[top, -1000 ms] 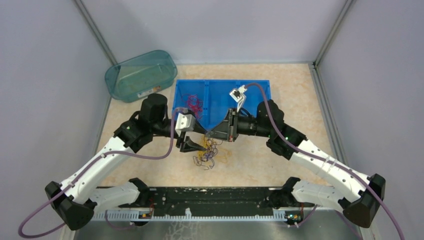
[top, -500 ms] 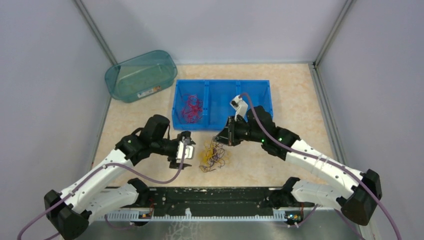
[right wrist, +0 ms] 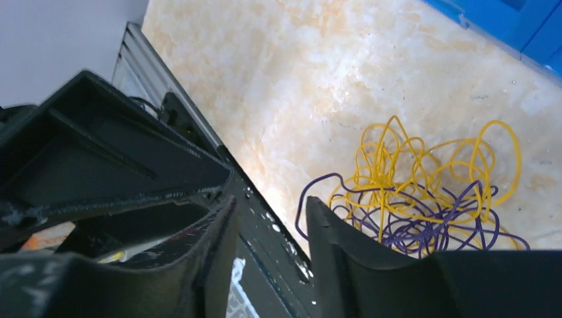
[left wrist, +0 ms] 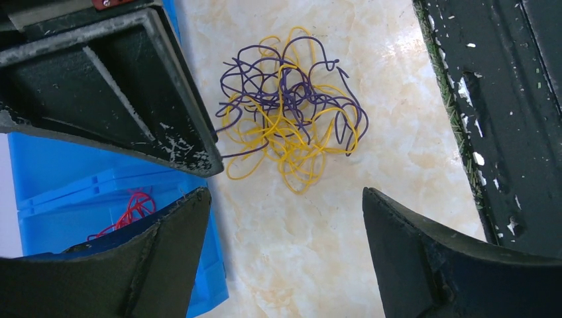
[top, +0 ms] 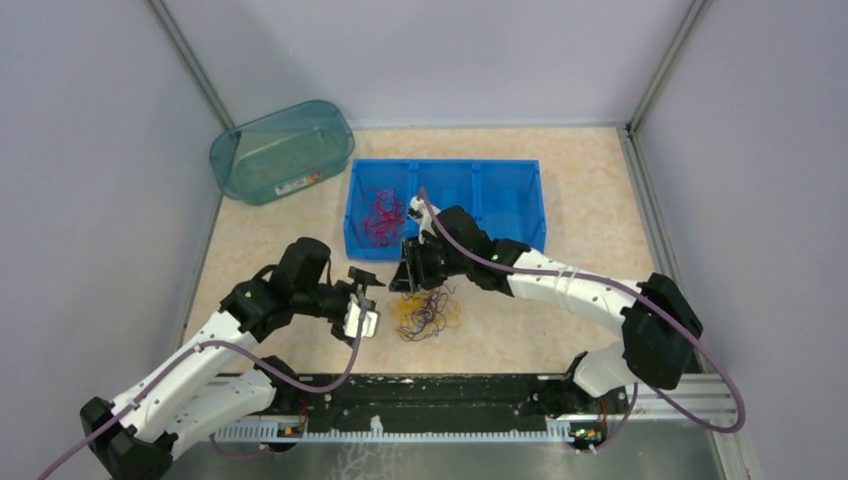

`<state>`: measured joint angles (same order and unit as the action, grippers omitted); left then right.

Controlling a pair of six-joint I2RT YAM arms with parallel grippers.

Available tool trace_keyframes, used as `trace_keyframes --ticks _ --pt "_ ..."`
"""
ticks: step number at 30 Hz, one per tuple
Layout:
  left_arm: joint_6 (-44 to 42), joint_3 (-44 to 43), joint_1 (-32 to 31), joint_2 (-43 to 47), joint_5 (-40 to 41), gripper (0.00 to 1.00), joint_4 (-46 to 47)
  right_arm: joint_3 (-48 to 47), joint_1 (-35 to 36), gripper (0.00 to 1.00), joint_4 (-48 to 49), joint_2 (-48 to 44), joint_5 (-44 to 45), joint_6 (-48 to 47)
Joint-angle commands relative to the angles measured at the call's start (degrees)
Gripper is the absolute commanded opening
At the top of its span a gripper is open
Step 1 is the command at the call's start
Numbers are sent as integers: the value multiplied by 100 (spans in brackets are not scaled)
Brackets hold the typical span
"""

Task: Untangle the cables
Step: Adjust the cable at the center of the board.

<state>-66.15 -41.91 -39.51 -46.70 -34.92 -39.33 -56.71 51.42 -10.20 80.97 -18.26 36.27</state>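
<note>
The cables lie in two places. A loose tangle of yellow and purple cables rests on the marbled table. Red cables lie in the left compartment of the blue bin. My left gripper stands wide open just left of the tangle, nothing between its fingers. My right gripper hovers at the tangle's far-left edge. Its jaws are parted by a narrow gap and nothing sits between them. The tangle lies beside its right finger.
A teal plastic tub sits tilted at the back left. The blue bin's front wall is right behind the grippers. A black rail runs along the near edge. Grey walls close in on both sides.
The tangle lies on the table. My left gripper opened and drew back left. My right gripper moved left and parted its jaws.
</note>
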Motion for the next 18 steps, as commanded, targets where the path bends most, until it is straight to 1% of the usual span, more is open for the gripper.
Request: trace_keyframes --ticks 1,5,8,11,13,18 --pt "-277 -74 -22 84 -94 90 -266 -186 87 45 -157 -313 402 -205" --pt "-269 -101 -22 91 -86 90 -343 543 -34 57 -145 -1392 690 -145" --pt "-255 -158 -21 48 -150 90 -350 963 -75 58 -375 -1930 707 -58" --pt "-166 -233 -21 -33 -173 90 -370 1504 -86 58 -476 -2205 634 77" --pt "-134 -275 -22 -65 -181 90 -382 1855 -95 58 -382 -2317 536 159" --pt "-118 -355 -19 -66 -178 90 -378 2679 -108 47 403 -2350 235 492"
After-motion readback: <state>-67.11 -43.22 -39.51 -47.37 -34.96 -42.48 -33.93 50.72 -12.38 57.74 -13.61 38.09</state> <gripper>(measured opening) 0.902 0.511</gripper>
